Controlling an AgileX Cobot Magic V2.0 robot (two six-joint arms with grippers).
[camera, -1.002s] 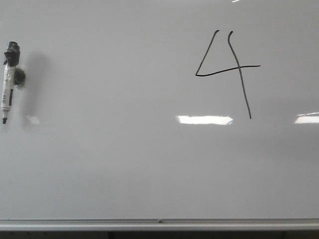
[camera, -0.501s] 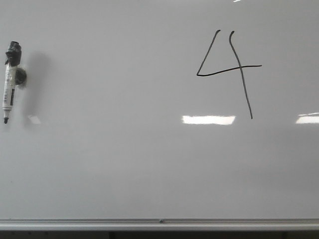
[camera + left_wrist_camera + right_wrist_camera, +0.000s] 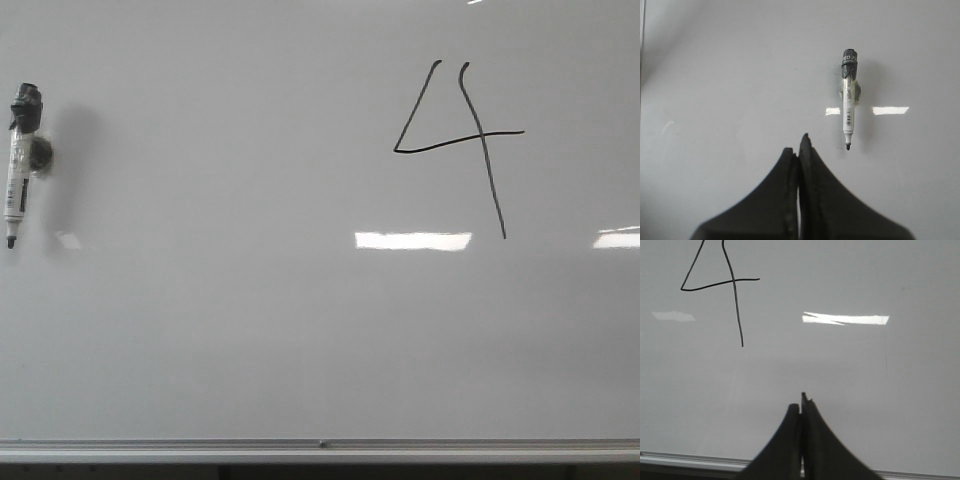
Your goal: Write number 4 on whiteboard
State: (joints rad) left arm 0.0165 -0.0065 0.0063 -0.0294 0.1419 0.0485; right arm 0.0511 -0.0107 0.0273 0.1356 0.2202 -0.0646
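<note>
Number 4 [image 3: 720, 287] sits well apart from the shut right jaws.

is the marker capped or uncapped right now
Uncapped: the marker on the whiteboard shows its bare dark tip, pointing down.

Whiteboard [image 3: 250, 330]: surface largely unobstructed. One projecting obstacle was recorded, a marker [image 3: 17, 165] hung upright, tip down, at the board's far left edge. Broad open surface was left between the marker and the number 4 [image 3: 455, 140], drawn flat at upper right. The aluminium rail [image 3: 320, 447] was noted as the boundary below.
</note>
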